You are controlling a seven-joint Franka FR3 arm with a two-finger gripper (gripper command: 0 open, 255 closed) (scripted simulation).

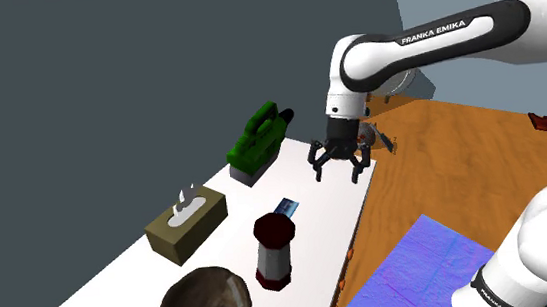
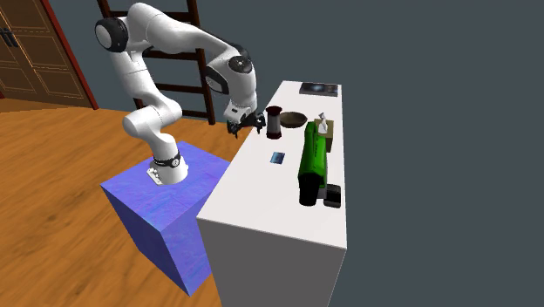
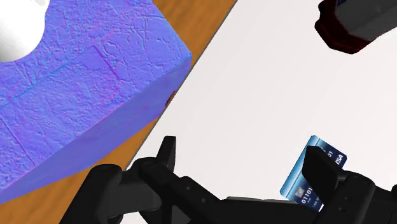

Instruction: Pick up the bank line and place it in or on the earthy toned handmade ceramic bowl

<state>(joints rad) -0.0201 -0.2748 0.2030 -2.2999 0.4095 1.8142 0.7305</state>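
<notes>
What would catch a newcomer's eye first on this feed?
The white arm with its black tool open, hanging near the edge of the white table by the blue stand. Then the dark red spool standing upright beside the brown bowl, with a blue card lying between spool and tool.

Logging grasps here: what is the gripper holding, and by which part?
Nothing: the gripper hangs open above the white table, and the blue card lies on it, unclasped.

Tissue box point(image 1: 187, 222), green object point(image 1: 258, 139); blue card point(image 1: 286, 207)
</notes>
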